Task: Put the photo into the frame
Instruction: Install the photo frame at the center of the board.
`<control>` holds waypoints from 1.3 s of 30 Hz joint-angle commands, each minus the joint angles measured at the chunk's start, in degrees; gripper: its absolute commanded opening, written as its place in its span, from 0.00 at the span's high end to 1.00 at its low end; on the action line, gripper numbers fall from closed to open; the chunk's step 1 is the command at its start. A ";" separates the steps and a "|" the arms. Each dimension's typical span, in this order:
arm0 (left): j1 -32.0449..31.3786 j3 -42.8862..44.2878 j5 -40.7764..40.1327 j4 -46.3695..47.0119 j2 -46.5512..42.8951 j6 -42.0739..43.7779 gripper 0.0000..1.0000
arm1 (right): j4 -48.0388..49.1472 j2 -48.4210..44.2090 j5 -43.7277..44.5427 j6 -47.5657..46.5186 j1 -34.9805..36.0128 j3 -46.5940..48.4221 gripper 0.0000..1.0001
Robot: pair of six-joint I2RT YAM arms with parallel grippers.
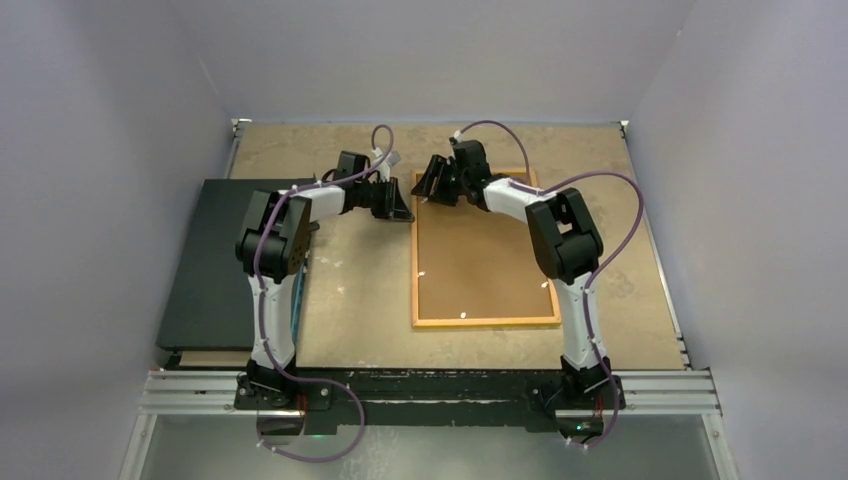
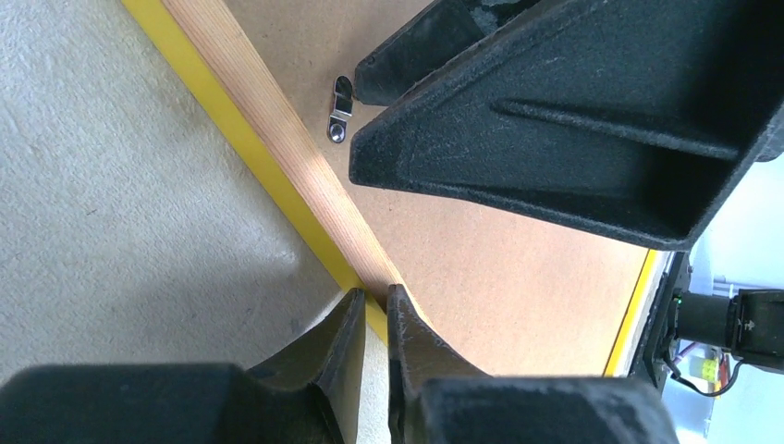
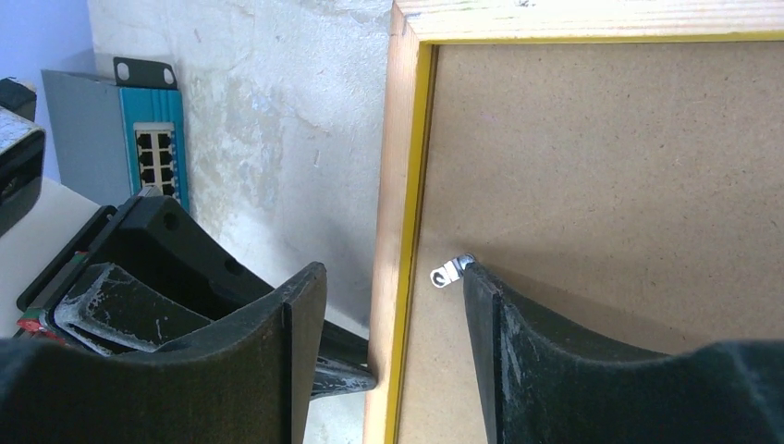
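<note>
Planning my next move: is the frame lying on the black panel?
No, the frame lies on the tan table, well to the right of the black panel with bare table between them.

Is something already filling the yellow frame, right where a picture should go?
Yes. A brown backing board fills the frame, which lies back side up. A small metal clip sits on the board near the left rim. No photo is in view.

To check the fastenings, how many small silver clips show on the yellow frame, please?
4 clips on the frame: two left, one near, one right; arms may hide more.
</note>
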 commanded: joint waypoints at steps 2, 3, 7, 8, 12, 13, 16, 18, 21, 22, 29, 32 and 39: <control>-0.47 0.27 -3.86 -0.99 1.77 2.38 0.92 | -0.09 1.48 -1.65 0.49 -0.17 2.17 0.41; -0.49 0.23 -3.80 -0.99 1.79 2.38 0.93 | -0.10 1.64 -1.70 0.54 -0.18 2.26 0.42; -0.47 0.05 -4.09 -1.44 1.97 2.92 0.93 | -0.10 2.25 -1.58 0.62 -0.18 2.29 0.42; -0.47 0.01 -4.10 -1.62 2.00 3.03 0.93 | -0.03 2.43 -1.61 0.62 -0.14 2.21 0.42; -0.47 -0.34 -3.91 -1.61 2.01 3.17 0.94 | 0.43 3.28 -1.69 0.70 -0.17 2.26 0.42; -0.58 -0.46 -3.93 -1.65 1.94 3.25 0.94 | 0.44 3.48 -1.78 0.69 -0.18 2.47 0.43; -0.55 -0.43 -3.86 -1.73 1.97 3.58 0.95 | 0.48 4.20 -2.58 0.85 -0.18 3.12 0.43; -0.61 -0.39 -3.71 -1.75 1.98 3.77 0.95 | 0.85 4.63 -3.55 1.01 -0.18 3.37 0.43; -0.56 -0.15 -3.66 -2.02 1.92 4.19 0.96 | 1.03 4.88 -4.99 1.28 -0.18 3.39 0.44; -0.59 -0.05 -3.66 -2.23 1.84 4.34 0.96 | 1.03 4.81 -5.28 1.36 -0.20 3.20 0.44; -0.57 0.14 -4.02 -2.40 1.63 4.62 0.97 | 2.79 3.63 -7.76 1.58 -0.13 0.93 0.46; -0.57 0.23 -3.96 -2.32 1.57 4.49 0.97 | 3.14 3.96 -8.07 1.40 -0.18 0.86 0.47; -0.58 0.25 -4.16 -2.83 1.45 5.01 0.98 | 2.98 4.28 -10.09 0.87 -0.18 0.42 0.47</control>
